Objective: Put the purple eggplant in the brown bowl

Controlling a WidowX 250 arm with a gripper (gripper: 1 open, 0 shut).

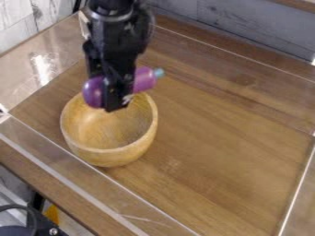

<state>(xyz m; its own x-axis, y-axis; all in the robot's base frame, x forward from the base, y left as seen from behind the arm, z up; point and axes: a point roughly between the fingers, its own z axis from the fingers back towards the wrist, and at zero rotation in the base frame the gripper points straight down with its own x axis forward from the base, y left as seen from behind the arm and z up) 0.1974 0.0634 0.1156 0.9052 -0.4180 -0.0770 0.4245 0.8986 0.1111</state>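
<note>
My gripper [114, 92] points straight down over the brown bowl [110, 129], above the bowl's far rim at about its twelve o'clock edge. My dark fingers [113, 95] are clamped around the purple eggplant [120, 86], which lies crosswise between them, its rounded purple body sticking out toward nine o'clock and its other end toward three o'clock. The eggplant hangs clear above the bowl's hollow. The bowl sits on the wooden table [234, 129], inside low clear walls [74, 189].
</note>
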